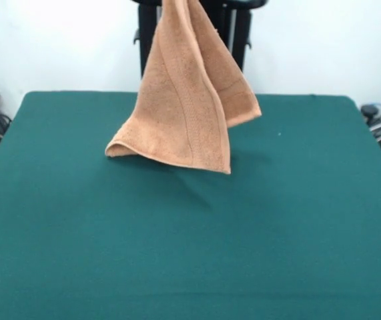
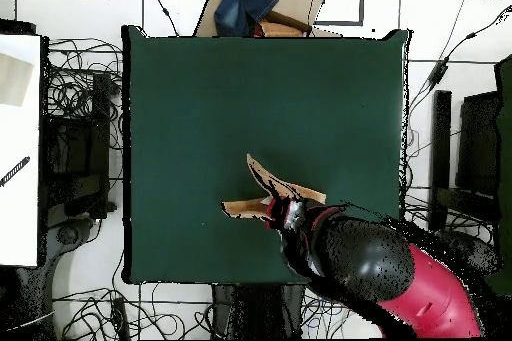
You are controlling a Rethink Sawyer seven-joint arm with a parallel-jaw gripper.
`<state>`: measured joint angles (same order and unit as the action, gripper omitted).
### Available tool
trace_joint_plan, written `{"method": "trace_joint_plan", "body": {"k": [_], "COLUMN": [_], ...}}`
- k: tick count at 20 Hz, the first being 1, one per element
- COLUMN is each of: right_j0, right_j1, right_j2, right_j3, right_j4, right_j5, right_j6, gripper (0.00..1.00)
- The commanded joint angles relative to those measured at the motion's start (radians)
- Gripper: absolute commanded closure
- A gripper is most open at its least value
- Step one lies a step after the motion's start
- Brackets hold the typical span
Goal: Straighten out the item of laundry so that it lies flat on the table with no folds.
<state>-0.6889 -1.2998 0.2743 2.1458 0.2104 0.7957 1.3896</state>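
Observation:
The item of laundry (image 1: 187, 100), a peach-orange towel with a woven band, hangs in the air over the far middle of the table (image 1: 177, 253). It drapes in two layers, and one of its corners rests on the green top. The top of the towel runs out of the front view, so the grip point is hidden there. In the overhead view the gripper (image 2: 292, 213) sits at the end of the red and black arm (image 2: 400, 277), shut on the item of laundry (image 2: 262, 179), whose folds spread out around it above the table (image 2: 250, 97).
A cardboard box holding blue cloth (image 2: 262, 7) stands just past the table's edge opposite the robot. Tangled cables (image 2: 80, 107) lie on the floor along both sides. A white surface (image 2: 18, 147) and black equipment (image 2: 480, 147) flank the table.

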Motion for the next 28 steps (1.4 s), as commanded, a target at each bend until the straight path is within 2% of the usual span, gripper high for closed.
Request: {"method": "trace_joint_plan", "body": {"k": [1, 4, 7, 11, 14, 15, 20, 28], "right_j0": [0.031, 0.061, 0.112, 0.147, 0.189, 0.222, 0.266, 0.392], "right_j1": [0.014, 0.015, 0.053, 0.066, 0.103, 0.138, 0.214, 0.34], "right_j2": [0.07, 0.069, 0.074, 0.053, 0.04, 0.027, 0.001, -0.136], "right_j3": [0.077, 0.055, 0.03, 0.024, 0.01, 0.004, -0.011, -0.192], "right_j4": [0.021, 0.008, -0.016, -0.03, -0.061, -0.086, -0.093, -0.173], "right_j5": [-0.014, 0.0, -0.033, -0.082, -0.135, -0.194, -0.29, -0.278], "right_j6": [-0.089, -0.042, 0.038, 0.086, 0.14, 0.181, 0.199, 0.278], "gripper": [1.0, 1.0, 1.0, 1.0, 1.0, 1.0, 1.0, 1.0]}}
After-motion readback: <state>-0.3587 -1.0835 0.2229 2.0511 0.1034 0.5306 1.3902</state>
